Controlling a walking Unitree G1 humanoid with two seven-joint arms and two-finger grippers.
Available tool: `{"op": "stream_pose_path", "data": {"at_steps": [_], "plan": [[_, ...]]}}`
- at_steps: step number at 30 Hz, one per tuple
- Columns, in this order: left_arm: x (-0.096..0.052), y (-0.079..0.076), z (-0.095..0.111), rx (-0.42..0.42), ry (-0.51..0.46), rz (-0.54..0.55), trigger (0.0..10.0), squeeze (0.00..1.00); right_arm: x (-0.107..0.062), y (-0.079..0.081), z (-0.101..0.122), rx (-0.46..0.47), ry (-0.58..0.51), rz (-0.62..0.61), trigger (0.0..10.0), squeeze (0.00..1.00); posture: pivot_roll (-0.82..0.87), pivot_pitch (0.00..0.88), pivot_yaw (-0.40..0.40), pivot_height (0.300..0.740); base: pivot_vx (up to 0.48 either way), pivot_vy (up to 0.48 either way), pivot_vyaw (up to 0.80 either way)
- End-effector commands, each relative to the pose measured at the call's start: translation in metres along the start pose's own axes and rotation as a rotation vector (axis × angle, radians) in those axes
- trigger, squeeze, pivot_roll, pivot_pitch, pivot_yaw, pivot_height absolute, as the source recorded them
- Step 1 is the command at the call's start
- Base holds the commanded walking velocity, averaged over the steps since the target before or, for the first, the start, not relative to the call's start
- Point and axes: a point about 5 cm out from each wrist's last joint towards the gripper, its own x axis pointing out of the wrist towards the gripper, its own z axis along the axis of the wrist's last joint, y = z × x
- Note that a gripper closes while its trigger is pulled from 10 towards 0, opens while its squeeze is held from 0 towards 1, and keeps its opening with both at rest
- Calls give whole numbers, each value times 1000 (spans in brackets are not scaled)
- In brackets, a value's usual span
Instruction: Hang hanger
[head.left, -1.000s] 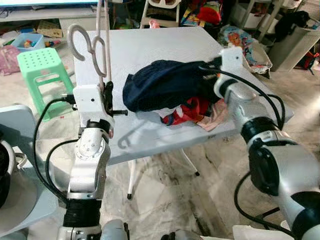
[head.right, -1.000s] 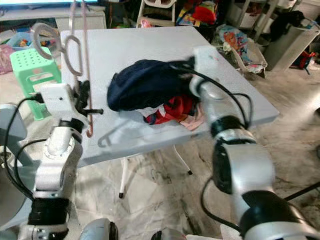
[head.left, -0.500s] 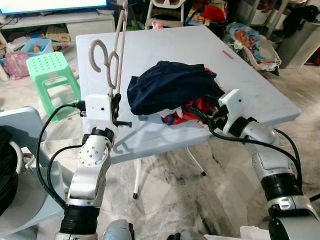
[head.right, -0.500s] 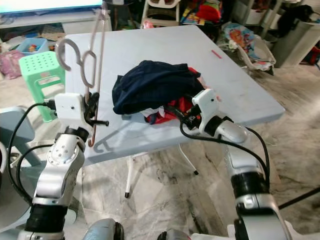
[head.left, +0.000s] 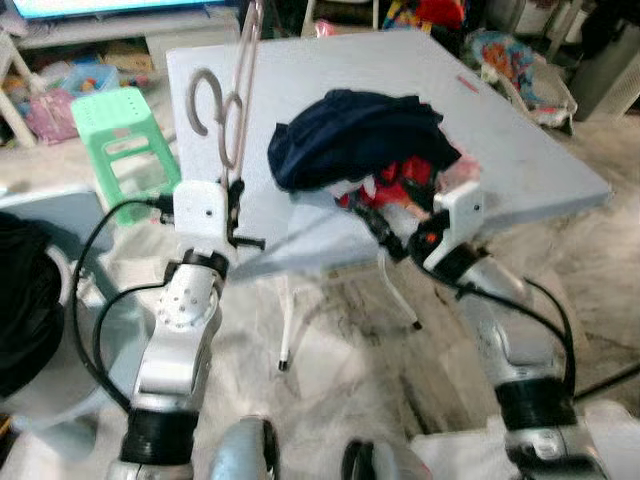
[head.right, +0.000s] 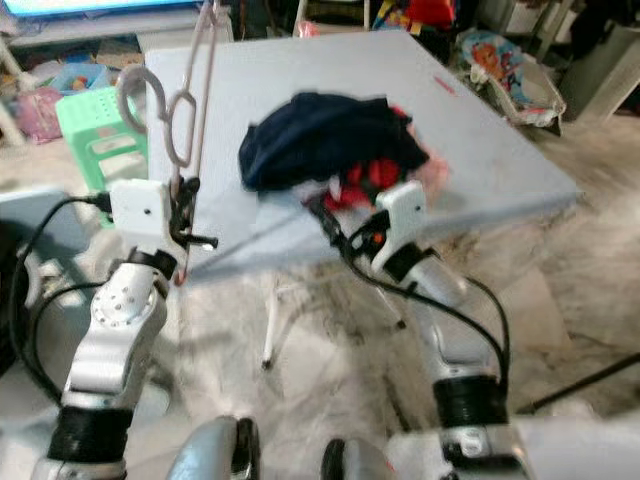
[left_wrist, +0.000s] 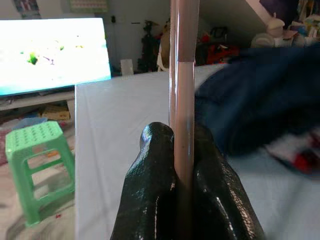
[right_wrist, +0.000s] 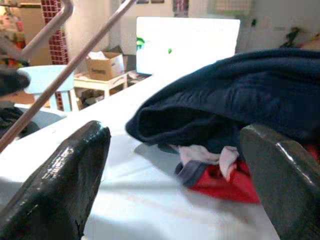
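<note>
Surface: I see a pale grey-blue square folding table (head.left: 520, 150) on a marbled tile floor (head.left: 340, 340).
On table: dark navy garment heap (head.left: 355, 135) over red and pink clothes (head.left: 400, 190), near front edge.
L gripper (left_wrist: 182, 175): fingers pressed together on the thin pinkish wire hanger (head.left: 235, 110), held upright at table's front-left corner.
R gripper (right_wrist: 175, 165): fingers spread wide, nothing between, just off front edge, facing the heap.
Room: mint-green plastic stool (head.left: 120, 140) left of table; lit TV screen (left_wrist: 52, 52) at back; clutter behind.

Our head eyes look down over the tabletop (head.left: 520, 150); our wrist cameras sit low, close, sharing its clothes pile (right_wrist: 240, 95).
</note>
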Motion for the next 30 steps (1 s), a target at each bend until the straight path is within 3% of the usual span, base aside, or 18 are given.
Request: {"op": "stream_pose_path", "data": {"at_steps": [1, 6, 12, 15, 17, 21, 23, 27, 30], "plan": [[3, 0, 3, 13, -3, -6, 10000, 0, 0, -6, 7, -12, -17, -34, 10000, 0, 51, 15, -28, 740, -341, 0, 0], [1, -1, -1, 17, 3, -11, 10000, 0, -2, -17, 5, -45, 16, -119, 10000, 0, 46, 11, -26, 740, -319, 0, 0], [0, 2, -9, 33, 41, 8, 10000, 0, 1, -16, 2, -105, 35, -124, 10000, 0, 46, 11, -28, 740, 0, 0, 0], [-6, 1, -30, 82, 159, -39, 10000, 0, 1, -14, -1, -90, 62, -110, 10000, 0, 45, 11, -29, 740, 0, 0, 0], [-12, -2, -40, 67, 228, -174, 10000, 0, 1, -13, -1, -145, 65, -84, 10000, 0, 43, 10, -30, 740, 0, 0, 0], [-25, 1, -58, 144, 326, -313, 10000, 0, -3, -13, -2, -221, 112, 35, 10000, 0, 44, 12, -26, 740, 0, 0, 0], [-47, 13, -74, 192, 449, -522, 10000, 0, -10, -18, 3, -237, 139, 164, 10000, 0, 49, 16, -27, 740, 0, 0, 0], [-58, 24, -75, 206, 487, -633, 10000, 0, -15, -26, 7, -260, 174, 240, 10000, 0, 50, 17, -28, 740, 0, 0, 0], [-67, 33, -73, 230, 505, -769, 10000, 0, -25, -30, 11, -287, 257, 405, 10000, 0, 53, 16, -29, 740, 0, 0, 0]]}}
